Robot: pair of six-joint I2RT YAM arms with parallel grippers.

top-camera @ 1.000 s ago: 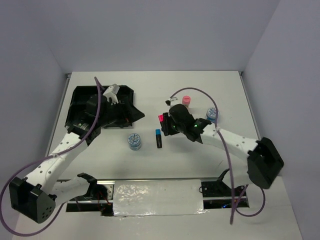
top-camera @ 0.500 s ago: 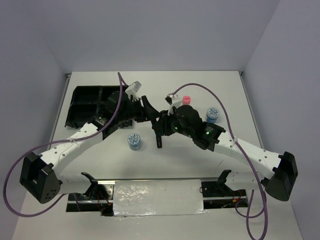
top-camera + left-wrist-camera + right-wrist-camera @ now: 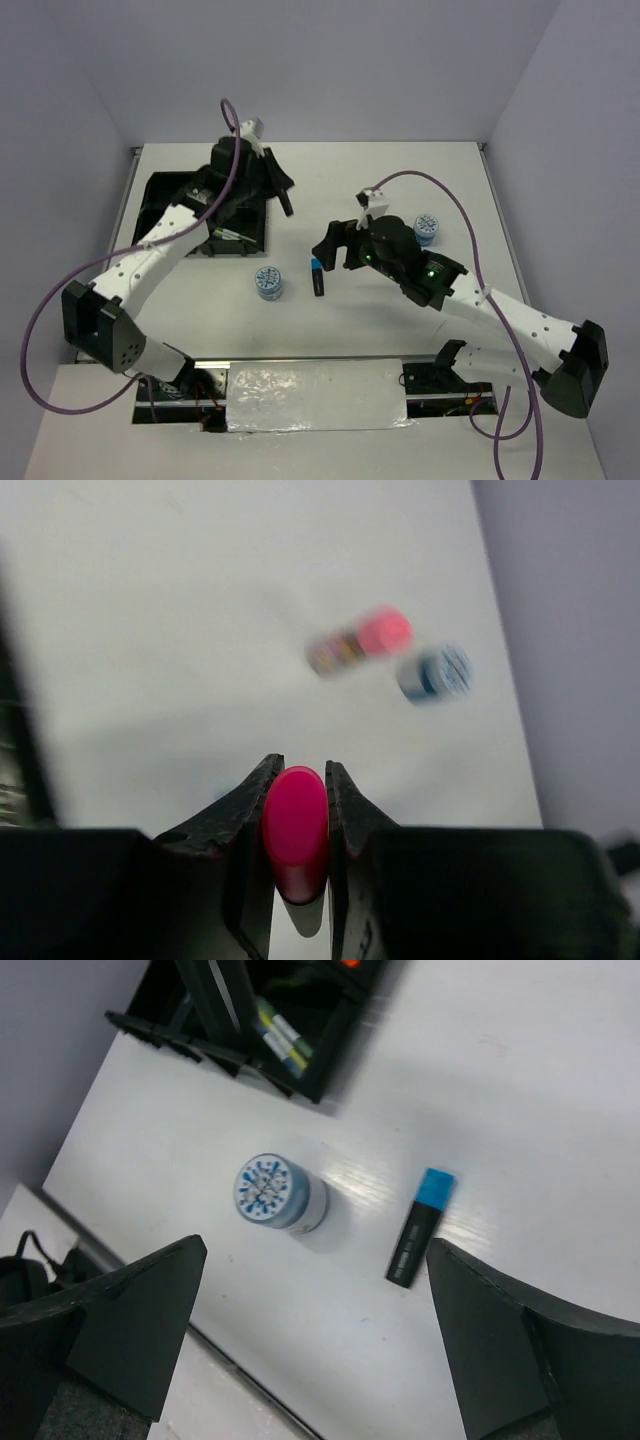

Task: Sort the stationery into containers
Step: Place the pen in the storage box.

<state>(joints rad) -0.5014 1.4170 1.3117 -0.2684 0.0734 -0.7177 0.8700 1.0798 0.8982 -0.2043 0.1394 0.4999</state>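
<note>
Left pincer clamps 1 pink-capped marker (right pincer gapes wide).

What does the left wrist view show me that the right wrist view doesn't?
Only left wrist: the left pincer shut on a pink-capped marker, with a blurred pink-capped bottle and one blue-white tin beyond. Only right wrist: the open right pincer framing the blue-capped marker and another tin. Both: the white table and the black tray.
</note>
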